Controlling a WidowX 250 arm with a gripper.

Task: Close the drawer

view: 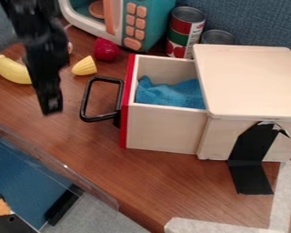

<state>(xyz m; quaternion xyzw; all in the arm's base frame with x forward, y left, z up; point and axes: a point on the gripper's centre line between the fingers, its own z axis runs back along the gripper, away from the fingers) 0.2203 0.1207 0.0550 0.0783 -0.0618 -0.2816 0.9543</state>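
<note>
Camera view: gripper [51,107] hangs apart from the drawer handle [101,118]; open or closed, I cannot tell.

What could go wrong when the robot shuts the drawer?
The blue cloth is bunched up near the box's edge, so it might get pinched as the drawer slides in. The claw is off to the left of the black handle, so it could push crookedly and jam the drawer.

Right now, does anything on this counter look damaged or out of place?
The black tape looks odd: its top edge seems torn, curling off the wooden box. The open drawer, blue cloth inside, looks ordinary.
</note>
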